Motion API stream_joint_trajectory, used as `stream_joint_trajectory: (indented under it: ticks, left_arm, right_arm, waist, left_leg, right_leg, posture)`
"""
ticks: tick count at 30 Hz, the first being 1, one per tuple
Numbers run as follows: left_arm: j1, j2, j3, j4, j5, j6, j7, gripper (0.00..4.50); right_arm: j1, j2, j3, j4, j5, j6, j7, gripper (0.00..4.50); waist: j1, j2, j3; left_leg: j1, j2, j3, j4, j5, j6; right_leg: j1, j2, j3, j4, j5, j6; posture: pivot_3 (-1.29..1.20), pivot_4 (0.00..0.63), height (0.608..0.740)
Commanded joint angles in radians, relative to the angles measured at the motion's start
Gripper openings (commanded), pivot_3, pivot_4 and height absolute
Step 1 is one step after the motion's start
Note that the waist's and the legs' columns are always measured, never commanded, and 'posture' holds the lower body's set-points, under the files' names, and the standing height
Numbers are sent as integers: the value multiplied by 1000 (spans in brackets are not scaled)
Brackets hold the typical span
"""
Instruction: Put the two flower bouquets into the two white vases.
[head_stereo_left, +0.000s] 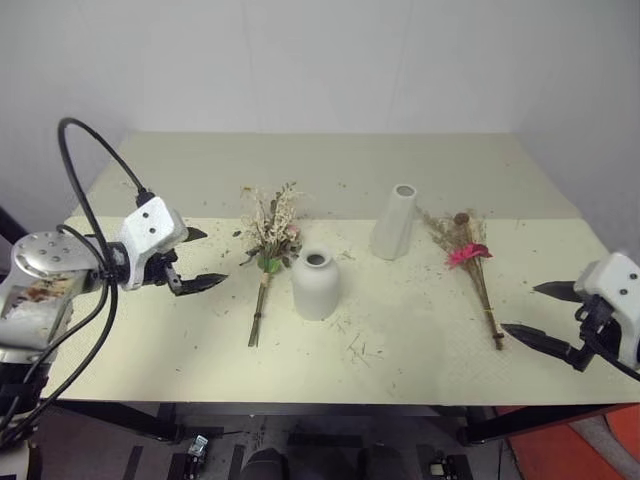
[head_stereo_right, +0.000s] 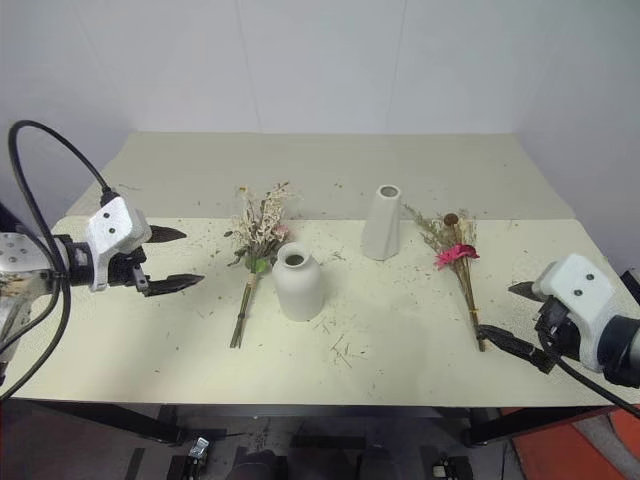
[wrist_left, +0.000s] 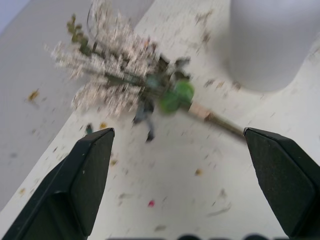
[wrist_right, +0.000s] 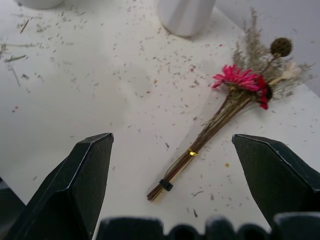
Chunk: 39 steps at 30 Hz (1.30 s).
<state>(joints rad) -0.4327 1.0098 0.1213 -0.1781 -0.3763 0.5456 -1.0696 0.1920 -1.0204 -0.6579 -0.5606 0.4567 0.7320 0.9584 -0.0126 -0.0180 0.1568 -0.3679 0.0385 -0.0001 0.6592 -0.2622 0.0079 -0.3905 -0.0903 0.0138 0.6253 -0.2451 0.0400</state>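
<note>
**Left eye view: two bouquets lay flat as both end effectors hung released over the counter**

Left eye view showed the pink-rose bouquet (head_stereo_left: 268, 258) lying on the cream counter (head_stereo_left: 420, 340), its stems running toward the near edge and just beside the round-bodied vase (head_stereo_left: 316, 284). The magenta bouquet (head_stereo_left: 472, 272) lay well apart on the robot's right, heads near the cone-shaped vase (head_stereo_left: 394, 221), which stood farther back. Neither vase held anything.

The left end effector (head_stereo_left: 193, 258) hung above the counter on the left of the pink-rose bouquet, black fingers spread and grasping nothing. The right end effector (head_stereo_left: 541, 314) hovered by the cut ends of the magenta bouquet, likewise released and empty.

Several risks looked likely. The stems were thin and lay flat, so fingers closing from above could scrape the counter, or catch only part of a bunch and let it splay. The round-bodied vase stood so close to the pink-rose stems that a sideways reach could knock it. Both necks looked narrow, and a bundle brought in tilted or with loose ends could jam at the rim or tip a vase, the slim cone seeming the easier to topple. A hard squeeze could also crush dried heads and shed more debris.

Bits of stalk and petal already littered the counter, which had a seam running across it behind the vases. Plain white walls closed the room behind, and an orange patch of floor (head_stereo_left: 560, 455) showed beneath the right front corner.
</note>
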Motion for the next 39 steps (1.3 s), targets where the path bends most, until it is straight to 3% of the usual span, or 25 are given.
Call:
stream_joint_trajectory:
  ticks: [1, 12, 16, 20, 24, 30, 37, 39]
  left_arm:
    - [-27, 15, 62, -40, -62, 4, -27, 4500]
    - [-66, 27, 38, -35, -92, 8, -65, 4500]
    - [-101, 5, 13, -32, -103, 10, -63, 4500]
    - [-162, -26, -48, -22, -84, -1, -68, 4500]
    - [-259, -97, -138, 26, -48, -26, -69, 4500]
    - [-325, -158, -210, 81, 7, -69, -92, 4500]
    - [-314, -181, -232, 115, 56, -111, -103, 4500]
    - [-304, -182, -235, 119, 68, -118, -102, 4500]
  right_arm:
    - [-15, -3, -63, -26, 29, 21, -5, 4463]
    - [-41, -7, -51, -20, 65, 109, -54, 4463]
    - [-207, -21, -4, 39, 129, 313, -178, 4463]
    - [-392, -31, 160, 125, 110, 469, -298, 4463]
    - [-574, 38, 409, 286, 25, 497, -401, 4463]
    - [-790, 109, 627, 560, -71, 468, -414, 4463]
    - [-896, 143, 727, 795, -161, 370, -383, 4463]
    - [-915, 152, 736, 845, -176, 349, -372, 4093]
  waist:
    - [0, 0, 0]
    - [1, 0, 0]
    - [-4, 0, 0]
    - [-2, 0, 0]
    - [0, 0, 0]
    - [-2, 1, 0]
    - [-2, 1, 0]
    - [-2, 1, -1]
  left_leg:
    - [0, 0, 0, 0, 0, 0]
    - [0, 0, 0, 0, 0, 0]
    - [0, 0, 0, 0, 0, 0]
    - [1, 0, 0, 0, 0, 0]
    - [0, -1, 0, 1, 0, 0]
    - [-4, -2, 0, 0, 0, 0]
    - [-11, -2, 0, 1, 0, 0]
    - [-11, -2, 0, 1, 0, 0]
  right_leg:
    - [0, 0, 0, 0, 0, 0]
    - [0, 0, 0, 0, 0, 0]
    - [0, 0, 0, 0, 0, 0]
    - [0, 0, 0, 1, 0, 0]
    - [0, 0, 0, 1, 0, -1]
    - [-5, 0, 1, 1, 0, -1]
    - [-13, 0, 1, 4, 0, -1]
    - [-13, 0, 1, 3, 0, -1]
  posture:
    - [0, 150, 740]
    - [0, 150, 740]
    - [0, 150, 740]
    - [0, 150, 740]
    - [0, 150, 740]
    - [0, 150, 740]
    - [0, 150, 740]
    - [0, 150, 740]
